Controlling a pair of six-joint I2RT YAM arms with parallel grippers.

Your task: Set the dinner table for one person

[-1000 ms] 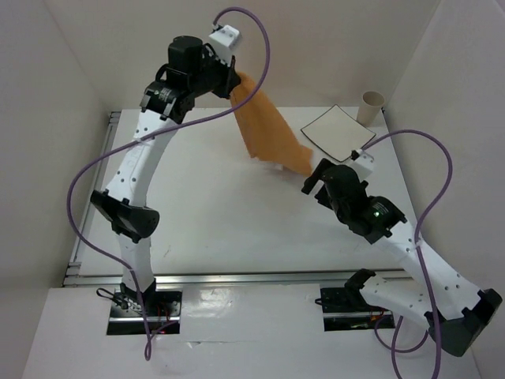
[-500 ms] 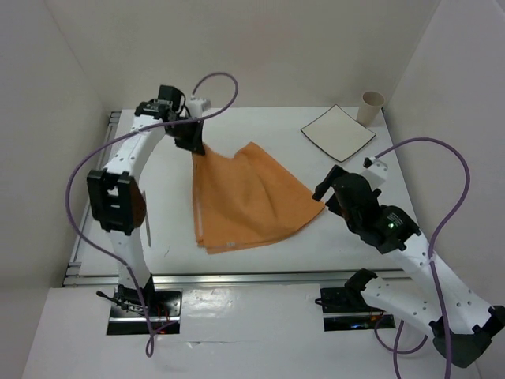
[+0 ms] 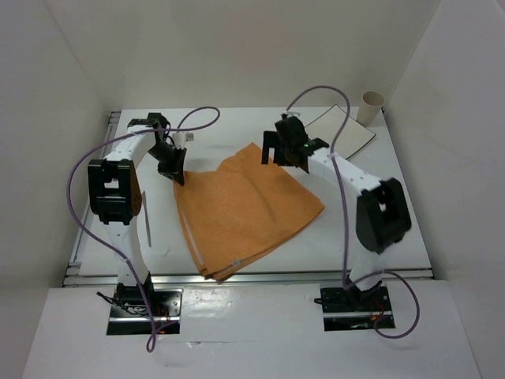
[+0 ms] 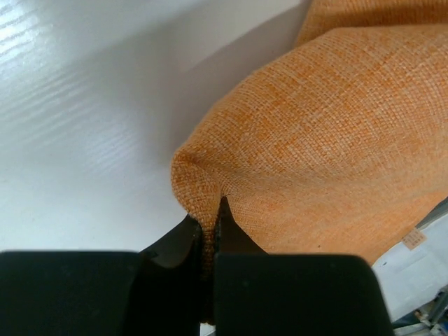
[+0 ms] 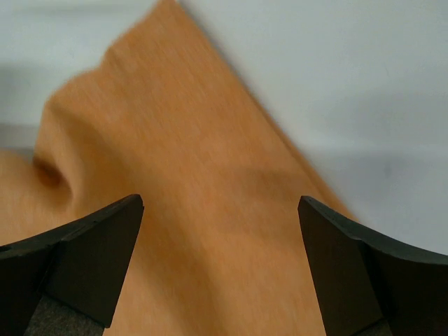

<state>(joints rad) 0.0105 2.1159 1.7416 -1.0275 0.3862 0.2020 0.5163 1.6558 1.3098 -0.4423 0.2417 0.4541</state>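
Observation:
An orange cloth placemat [image 3: 245, 209] lies spread on the white dinner table [image 3: 379, 229], folded with its layers showing at the near edge. My left gripper [image 3: 178, 175] is shut on the placemat's far left corner [image 4: 199, 185], the cloth pinched between the jaws. My right gripper [image 3: 272, 154] is open and empty, hovering above the placemat's far corner [image 5: 210, 203]. A square white plate with a dark rim [image 3: 347, 129] lies at the back right, partly hidden by the right arm.
A beige paper cup [image 3: 372, 106] stands at the far right corner beyond the plate. Aluminium rails [image 3: 252, 276] run along the table's near and left edges. White walls enclose the table on three sides.
The left gripper has lowered the placemat from the air onto the table and pulled its corner left. The right gripper has swung to the far corner.

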